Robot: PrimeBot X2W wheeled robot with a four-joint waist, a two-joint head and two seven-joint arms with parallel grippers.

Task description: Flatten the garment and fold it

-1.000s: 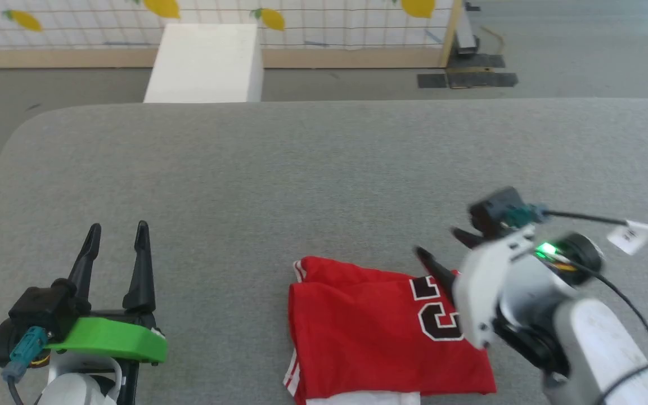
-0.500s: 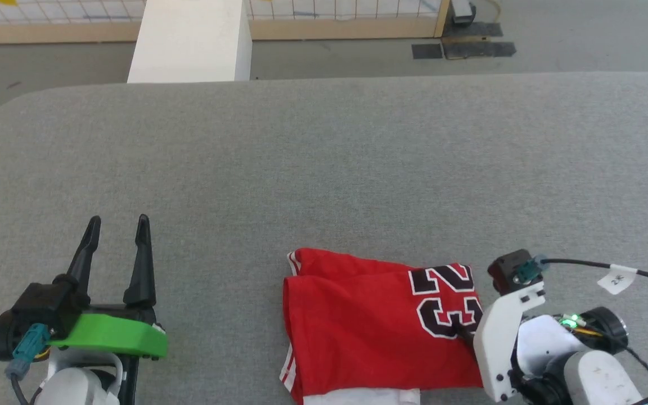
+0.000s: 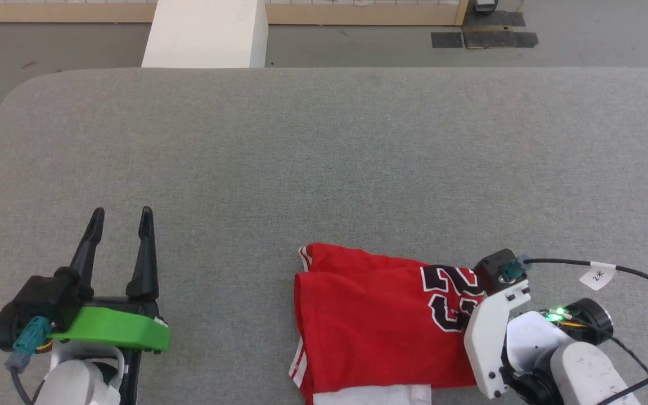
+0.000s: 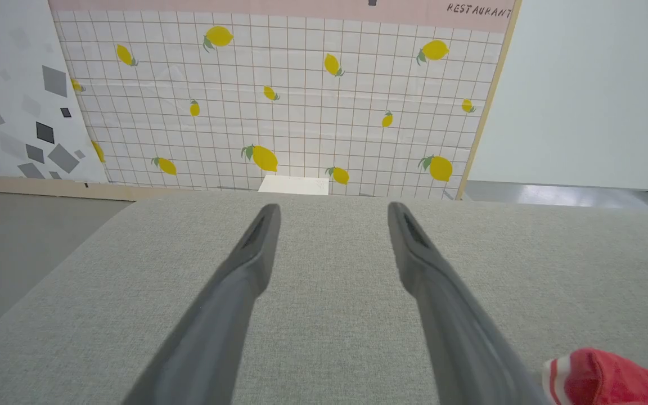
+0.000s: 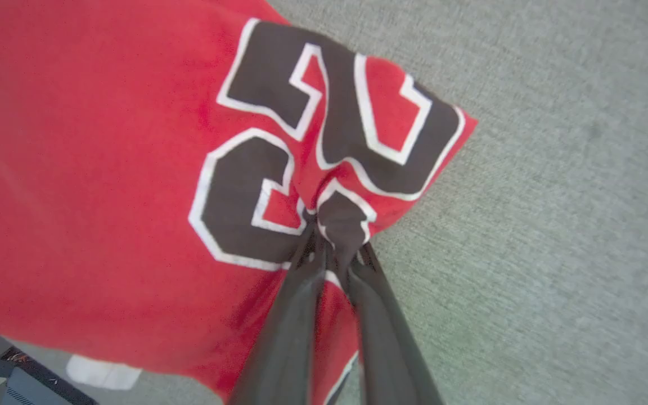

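Our garment [image 3: 374, 326] lies folded at the head view's lower right; right gripper [image 5: 332, 225] pinches its "23" corner, left gripper [image 3: 121, 216] gapes empty. Flattening's done, we judge; folding's mostly done.

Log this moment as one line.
right gripper: shut on garment at the 23 | left gripper: open, apart from garment | garment: lying on grey table
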